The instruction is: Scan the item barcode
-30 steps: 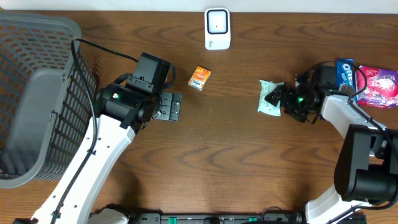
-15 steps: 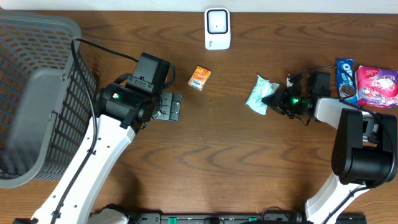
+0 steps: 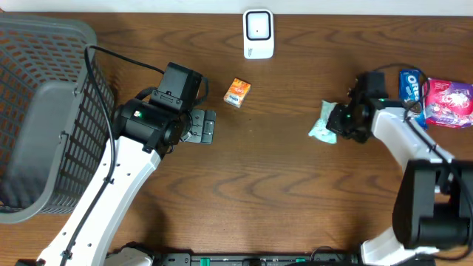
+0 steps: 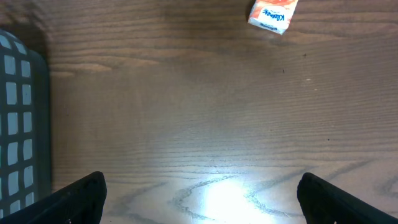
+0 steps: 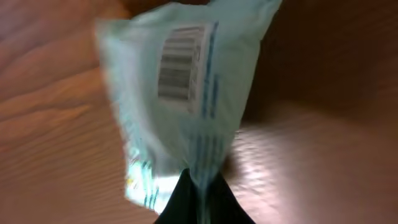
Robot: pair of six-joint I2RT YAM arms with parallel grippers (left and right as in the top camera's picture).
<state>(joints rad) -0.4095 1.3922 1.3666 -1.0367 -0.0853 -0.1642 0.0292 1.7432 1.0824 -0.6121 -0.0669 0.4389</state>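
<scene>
My right gripper (image 3: pixel 336 123) is shut on a pale green packet (image 3: pixel 323 123), pinching its edge and holding it right of the table's middle. Seen from the right wrist, the packet (image 5: pixel 180 93) hangs in front of the fingertips (image 5: pixel 214 202) with its barcode (image 5: pixel 178 62) facing the camera, blurred by motion. The white scanner (image 3: pixel 259 34) stands at the table's far edge, well apart from the packet. My left gripper (image 3: pixel 205 126) is open over bare wood left of centre, its fingers (image 4: pixel 81 196) wide apart with nothing between them.
A small orange box (image 3: pixel 237 92) lies near the left gripper, also in the left wrist view (image 4: pixel 273 14). A grey basket (image 3: pixel 44 111) fills the left side. An Oreo pack (image 3: pixel 411 89) and a pink bag (image 3: pixel 448 102) lie at the right edge.
The right gripper has shut on the green packet and lifted it, swinging it from flat on the table to held by its edge. The left arm has not moved.
</scene>
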